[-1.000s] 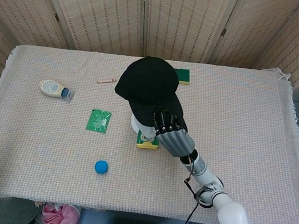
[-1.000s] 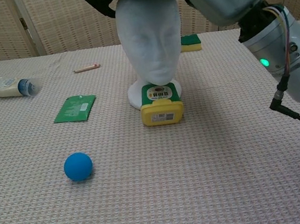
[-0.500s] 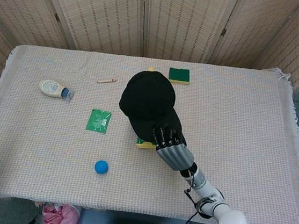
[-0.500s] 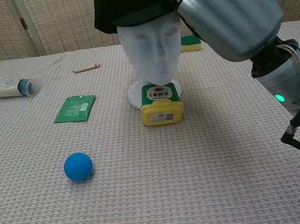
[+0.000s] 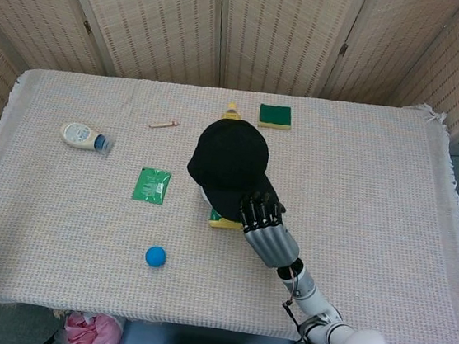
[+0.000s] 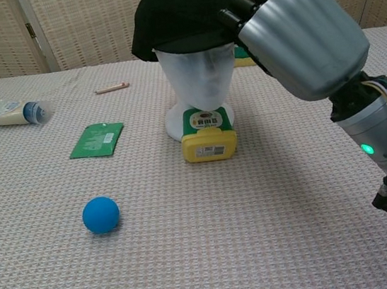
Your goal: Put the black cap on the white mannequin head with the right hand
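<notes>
Black cap (image 6: 179,11) hides mannequin head (image 6: 196,80) eyes; right hand (image 6: 297,35) seemingly releases brim.

Right arm extended, robot hand up high.
Right robot hand (image 5: 266,226) back-of-hand toward chest cam, fingers (image 6: 241,4) curled forward, releasing; forearm slopes down to lower right. Left hand barely in view.

Black cap (image 5: 230,165) covers the mannequin head
Right hand (image 5: 263,226) releases its brim at five o'clock; blue ball (image 5: 155,256) at seven.
</notes>
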Robot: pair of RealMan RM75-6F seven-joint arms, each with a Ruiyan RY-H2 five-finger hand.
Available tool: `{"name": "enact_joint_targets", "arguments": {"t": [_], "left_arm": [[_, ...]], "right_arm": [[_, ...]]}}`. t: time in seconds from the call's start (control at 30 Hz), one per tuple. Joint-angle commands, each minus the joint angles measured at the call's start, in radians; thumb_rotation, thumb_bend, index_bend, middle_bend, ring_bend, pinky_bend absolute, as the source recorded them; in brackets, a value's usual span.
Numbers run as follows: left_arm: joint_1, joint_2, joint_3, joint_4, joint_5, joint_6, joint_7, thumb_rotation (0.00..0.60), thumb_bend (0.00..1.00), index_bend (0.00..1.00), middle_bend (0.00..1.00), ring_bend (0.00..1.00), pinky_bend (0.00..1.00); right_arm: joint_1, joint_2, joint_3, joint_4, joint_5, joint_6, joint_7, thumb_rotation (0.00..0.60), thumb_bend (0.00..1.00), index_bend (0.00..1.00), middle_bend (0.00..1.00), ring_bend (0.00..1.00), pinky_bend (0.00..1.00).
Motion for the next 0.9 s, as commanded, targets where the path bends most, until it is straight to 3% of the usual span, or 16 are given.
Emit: {"name": "enact_joint_targets", "arguments": {"t": [0.03,0.17,0.33,0.47,0.53,0.73,0.9], "left_arm": [[0.000,0.000,0.000,0.000,0.000,0.001,0.001,0.600,0.18,0.00,0.00,0.00,0.17],[0.001,-0.001,-0.001,0.001,-0.002,0.001,0.002,0.600,0.18,0.00,0.00,0.00,0.17],[-0.001,-0.003,-0.002,0.004,-0.007,-0.006,0.007,0.600,0.18,0.00,0.00,0.00,0.17],[-0.003,-0.007,-0.002,0.003,-0.008,-0.007,0.023,0.600,0.18,0.00,0.00,0.00,0.17],[-0.007,-0.013,-0.003,0.002,-0.010,-0.012,0.043,0.600,0.18,0.00,0.00,0.00,0.17],[-0.024,-0.030,-0.007,-0.017,-0.019,-0.034,0.111,0.600,0.18,0.00,0.00,0.00,0.17],[-0.031,-0.040,-0.019,-0.043,-0.017,-0.020,0.142,0.600,0.18,0.00,0.00,0.00,0.17]], "right_arm": [[-0.041,0.062,-0.018,-0.162,-0.009,-0.052,-0.067,0.600,0.29,0.01,0.08,0.12,0.34],[-0.073,0.139,-0.033,-0.320,-0.028,-0.061,-0.120,0.600,0.24,0.00,0.00,0.04,0.26],[-0.147,0.291,-0.061,-0.593,-0.028,-0.063,-0.152,0.600,0.21,0.00,0.00,0.00,0.24],[-0.235,0.468,-0.070,-0.858,0.050,-0.081,-0.090,0.600,0.21,0.00,0.00,0.00,0.23],[-0.273,0.549,-0.065,-0.940,0.086,-0.079,-0.045,0.600,0.21,0.00,0.00,0.00,0.23],[-0.375,0.731,-0.094,-1.065,0.196,-0.135,0.127,0.600,0.21,0.00,0.00,0.00,0.21],[-0.444,0.798,-0.097,-1.039,0.315,-0.230,0.359,0.600,0.22,0.00,0.00,0.00,0.16]]}}
